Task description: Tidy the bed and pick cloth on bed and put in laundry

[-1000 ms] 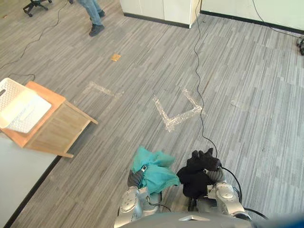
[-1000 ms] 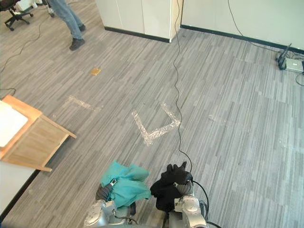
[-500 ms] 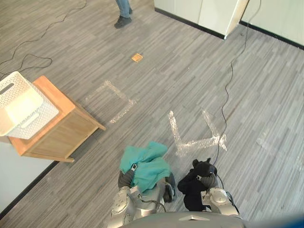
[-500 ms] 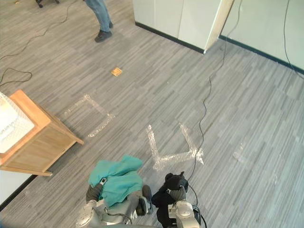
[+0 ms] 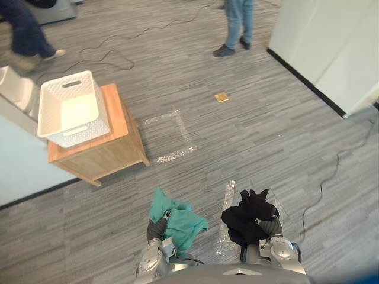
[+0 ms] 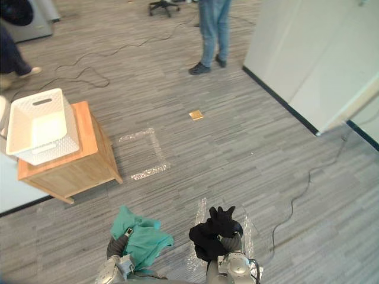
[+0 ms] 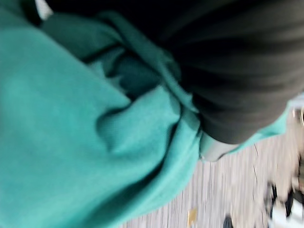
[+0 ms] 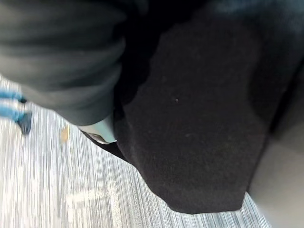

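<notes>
The teal cloth [image 5: 180,222] is bunched over the left hand [image 5: 156,228], up off the floor [image 5: 249,136] close in front of the robot. The black cloth [image 5: 246,216] covers the right hand [image 5: 270,227] near it. Each hand is buried in its cloth and grips it. Ahead to the left, well apart, a white basket [image 5: 83,127] sits on a wooden stand [image 5: 112,151]. A person [image 5: 237,26] stands farther off.

No readable text, labels, numbers or signs, white basket [image 5: 74,128] unmarked.
</notes>
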Controlling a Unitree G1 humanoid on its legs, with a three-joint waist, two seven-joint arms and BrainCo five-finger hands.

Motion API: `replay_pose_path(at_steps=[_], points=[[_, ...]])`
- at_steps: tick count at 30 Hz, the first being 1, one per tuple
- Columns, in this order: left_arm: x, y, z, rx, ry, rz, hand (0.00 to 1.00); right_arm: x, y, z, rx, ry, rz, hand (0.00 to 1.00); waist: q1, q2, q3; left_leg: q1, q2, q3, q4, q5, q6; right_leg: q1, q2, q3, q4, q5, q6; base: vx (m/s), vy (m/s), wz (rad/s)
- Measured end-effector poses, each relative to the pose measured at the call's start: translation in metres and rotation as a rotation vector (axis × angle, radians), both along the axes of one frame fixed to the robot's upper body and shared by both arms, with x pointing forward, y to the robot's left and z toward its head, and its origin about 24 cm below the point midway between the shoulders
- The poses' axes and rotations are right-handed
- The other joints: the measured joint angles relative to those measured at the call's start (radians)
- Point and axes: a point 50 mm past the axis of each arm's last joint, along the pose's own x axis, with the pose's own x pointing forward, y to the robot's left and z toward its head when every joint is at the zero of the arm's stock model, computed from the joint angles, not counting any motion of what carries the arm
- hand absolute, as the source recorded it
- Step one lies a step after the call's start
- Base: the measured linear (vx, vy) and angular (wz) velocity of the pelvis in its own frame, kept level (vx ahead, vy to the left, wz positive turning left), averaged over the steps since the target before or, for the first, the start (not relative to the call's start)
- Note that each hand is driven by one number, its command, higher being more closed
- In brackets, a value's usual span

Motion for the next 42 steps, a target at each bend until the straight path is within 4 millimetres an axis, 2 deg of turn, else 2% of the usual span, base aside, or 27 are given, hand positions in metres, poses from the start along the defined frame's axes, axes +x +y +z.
replay_pose_path(at_steps=[1, 3, 5, 7, 8, 10, 11, 12, 14, 16, 18, 19, 20, 23, 25, 26, 27, 28, 30, 31, 32, 34, 35, 36, 39, 41, 42], points=[[-0.008, -0.003, -0.005, -0.02, 0.038, 0.014, 1.0, 0.01, -0.014, 0.006, -0.027, -0.022, -0.001, 1.0, 0.002, 0.042, 0.003, 0.012, 0.068, -0.008, 0.019, -0.006, -0.033, 0.003, 0.051, -0.05, 0.078, -0.002, -0.026, 0.39, -0.461, 0.37], [-0.008, -0.002, -0.004, -0.023, 0.03, 0.015, 1.0, 0.019, -0.037, 0.02, -0.074, -0.065, -0.019, 1.0, -0.001, 0.047, 0.002, 0.012, 0.086, -0.003, 0.044, 0.046, -0.056, -0.025, 0.047, -0.073, 0.2, -0.088, -0.062, 0.38, -0.451, 0.44], [-0.007, 0.002, 0.0, -0.018, 0.003, 0.017, 1.0, 0.029, -0.049, 0.057, -0.052, -0.267, 0.022, 1.0, -0.018, 0.044, -0.004, -0.035, 0.127, 0.005, 0.162, 0.117, -0.058, 0.0, 0.069, -0.145, 0.261, -0.173, -0.107, 0.43, -0.489, 0.64], [-0.005, 0.004, 0.003, -0.02, -0.018, 0.035, 1.0, 0.03, -0.038, 0.062, -0.022, -0.326, 0.02, 1.0, -0.027, 0.038, -0.012, -0.122, 0.152, 0.013, 0.304, 0.18, -0.042, 0.044, 0.098, -0.18, 0.201, -0.176, -0.117, 0.26, -0.324, 0.45], [-0.002, 0.006, 0.009, -0.032, -0.05, 0.051, 1.0, 0.022, -0.019, 0.058, 0.071, -0.326, 0.007, 1.0, -0.021, 0.033, -0.005, -0.219, 0.21, 0.079, 0.503, 0.259, -0.02, 0.139, 0.147, -0.212, 0.096, -0.156, -0.146, 0.29, -0.333, 0.32], [-0.002, 0.004, 0.009, -0.04, -0.055, 0.039, 1.0, 0.01, -0.001, 0.048, 0.155, -0.284, 0.0, 1.0, 0.006, 0.033, -0.004, -0.285, 0.234, 0.17, 0.713, 0.229, -0.02, 0.237, 0.189, -0.213, 0.025, -0.16, -0.196, 0.27, -0.249, 0.01], [-0.002, 0.004, 0.009, -0.041, -0.054, 0.037, 1.0, 0.009, 0.0, 0.047, 0.162, -0.279, -0.002, 1.0, 0.007, 0.03, -0.003, -0.293, 0.23, 0.174, 0.731, 0.222, -0.022, 0.244, 0.192, -0.213, 0.02, -0.161, -0.202, 0.27, -0.193, -0.13], [-0.002, 0.001, 0.01, -0.044, -0.059, 0.019, 1.0, 0.005, 0.012, 0.04, 0.202, -0.24, 0.016, 1.0, 0.007, 0.027, 0.002, -0.354, 0.183, 0.21, 0.802, 0.192, -0.028, 0.285, 0.204, -0.21, -0.001, -0.174, -0.228, 0.31, -0.168, -0.09], [0.002, -0.002, 0.013, -0.051, -0.081, 0.001, 1.0, 0.007, 0.015, 0.036, 0.211, -0.214, 0.019, 1.0, 0.003, 0.039, 0.01, -0.419, 0.127, 0.249, 0.776, 0.18, -0.026, 0.326, 0.207, -0.205, -0.024, -0.185, -0.228, 0.25, -0.056, -0.11], [0.004, -0.001, 0.016, -0.055, -0.097, -0.006, 1.0, 0.007, 0.014, 0.033, 0.207, -0.191, 0.016, 1.0, 0.009, 0.04, 0.019, -0.481, 0.088, 0.303, 0.697, 0.118, -0.02, 0.367, 0.198, -0.198, -0.045, -0.197, -0.222, 0.29, 0.048, -0.14], [0.005, -0.002, 0.016, -0.057, -0.102, -0.007, 1.0, 0.006, 0.012, 0.033, 0.184, -0.185, 0.011, 1.0, 0.024, 0.033, 0.019, -0.494, 0.043, 0.349, 0.457, 0.117, -0.018, 0.395, 0.164, -0.202, -0.057, -0.222, -0.191, 0.29, 0.115, 0.04], [0.008, -0.003, 0.018, -0.058, -0.113, -0.011, 1.0, 0.005, 0.01, 0.032, 0.169, -0.178, 0.004, 1.0, 0.025, 0.035, 0.018, -0.49, 0.027, 0.365, 0.27, 0.184, -0.001, 0.418, 0.151, -0.21, -0.06, -0.231, -0.163, 0.35, 0.163, 0.2], [0.007, -0.002, 0.017, -0.057, -0.105, -0.007, 1.0, 0.005, 0.009, 0.03, 0.164, -0.166, -0.003, 1.0, 0.033, 0.026, 0.022, -0.469, 0.009, 0.391, 0.205, 0.263, 0.067, 0.436, 0.131, -0.212, -0.056, -0.246, -0.144, 0.4, 0.186, 0.21], [0.017, -0.001, 0.021, -0.047, -0.13, -0.01, 1.0, 0.007, 0.012, 0.03, 0.129, -0.157, 0.012, 1.0, 0.039, -0.025, 0.027, -0.441, -0.083, 0.403, 0.14, 0.299, 0.091, 0.47, 0.068, -0.212, -0.107, -0.226, -0.114, 0.39, 0.165, 0.57], [0.021, 0.001, 0.024, -0.037, -0.141, -0.011, 1.0, 0.019, 0.018, 0.034, 0.131, -0.181, 0.03, 1.0, 0.043, -0.037, 0.051, -0.528, -0.07, 0.47, 0.312, 0.254, 0.075, 0.529, 0.045, -0.207, -0.13, -0.196, -0.099, 0.29, 0.165, 0.59], [0.016, 0.0, 0.022, -0.038, -0.126, -0.017, 1.0, 0.014, 0.018, 0.032, 0.122, -0.171, 0.033, 1.0, 0.051, -0.011, 0.035, -0.494, -0.049, 0.469, 0.177, 0.303, 0.068, 0.557, 0.064, -0.208, -0.13, -0.198, -0.096, 0.21, 0.147, 0.34], [0.015, -0.002, 0.022, -0.041, -0.127, -0.017, 1.0, 0.014, 0.018, 0.031, 0.11, -0.164, 0.044, 1.0, 0.051, -0.011, 0.028, -0.483, -0.048, 0.476, 0.166, 0.269, 0.133, 0.571, 0.067, -0.205, -0.127, -0.212, -0.093, 0.23, 0.154, 0.14], [0.011, 0.001, 0.02, -0.021, -0.107, -0.008, 1.0, 0.014, 0.019, 0.029, 0.099, -0.15, 0.062, 1.0, 0.053, -0.043, 0.014, -0.438, -0.103, 0.498, 0.123, 0.24, 0.13, 0.564, 0.014, -0.206, -0.043, -0.26, -0.078, 0.21, 0.128, 0.07], [0.01, -0.004, 0.02, -0.017, -0.098, -0.025, 1.0, 0.011, 0.019, 0.026, 0.096, -0.135, 0.065, 1.0, 0.049, -0.046, 0.006, -0.391, -0.136, 0.499, 0.051, 0.241, 0.13, 0.475, -0.024, -0.186, 0.152, -0.263, -0.067, 0.28, 0.184, 0.07], [0.011, -0.002, 0.022, -0.005, -0.106, -0.032, 1.0, 0.011, 0.015, 0.027, 0.09, -0.137, 0.047, 1.0, 0.037, -0.045, 0.004, -0.35, -0.158, 0.494, 0.01, 0.239, 0.132, 0.385, -0.056, -0.145, 0.366, -0.234, -0.023, 0.34, 0.241, 0.24], [0.013, -0.002, 0.023, 0.009, -0.109, -0.044, 1.0, 0.01, 0.016, 0.026, 0.089, -0.133, 0.041, 1.0, 0.023, -0.063, 0.01, -0.303, -0.189, 0.476, -0.015, 0.235, 0.138, 0.296, -0.079, -0.084, 0.589, -0.148, 0.015, 0.29, 0.183, 0.38], [0.013, 0.004, 0.023, 0.048, -0.1, -0.074, 1.0, 0.002, 0.019, 0.023, 0.095, -0.11, 0.038, 1.0, -0.01, -0.08, 0.006, -0.24, -0.215, 0.431, -0.032, 0.218, 0.153, 0.192, -0.093, -0.051, 0.842, -0.133, 0.01, 0.34, 0.135, 0.68], [0.014, 0.005, 0.023, 0.055, -0.103, -0.078, 1.0, -0.003, 0.018, 0.023, 0.093, -0.106, 0.033, 1.0, -0.024, -0.075, 0.004, -0.203, -0.218, 0.391, -0.046, 0.209, 0.151, 0.15, -0.098, -0.086, 0.896, -0.162, -0.031, 0.37, 0.112, 0.76], [0.016, 0.006, 0.024, 0.058, -0.107, -0.078, 1.0, -0.004, 0.018, 0.023, 0.092, -0.108, 0.029, 1.0, -0.028, -0.073, 0.003, -0.184, -0.219, 0.373, -0.055, 0.209, 0.151, 0.126, -0.102, -0.108, 0.896, -0.182, -0.06, 0.38, 0.088, 0.72], [0.025, 0.007, 0.032, 0.068, -0.151, -0.084, 1.0, -0.004, 0.017, 0.028, 0.092, -0.133, 0.022, 1.0, -0.052, -0.071, 0.003, -0.14, -0.214, 0.294, -0.077, 0.213, 0.154, 0.037, -0.097, -0.184, 0.722, -0.29, -0.077, 0.36, 0.017, 0.75], [0.027, 0.007, 0.032, 0.066, -0.155, -0.082, 1.0, -0.002, 0.018, 0.029, 0.092, -0.142, 0.024, 1.0, -0.054, -0.053, 0.01, -0.106, -0.191, 0.271, -0.082, 0.2, 0.131, 0.022, -0.051, -0.18, 0.508, -0.303, -0.084, 0.43, -0.063, 0.57], [0.03, 0.006, 0.033, 0.063, -0.164, -0.082, 1.0, 0.004, 0.018, 0.032, 0.092, -0.157, 0.03, 1.0, -0.053, -0.032, 0.013, -0.085, -0.165, 0.264, -0.083, 0.187, 0.109, 0.023, -0.005, -0.174, 0.33, -0.27, -0.074, 0.37, -0.079, 0.29]])
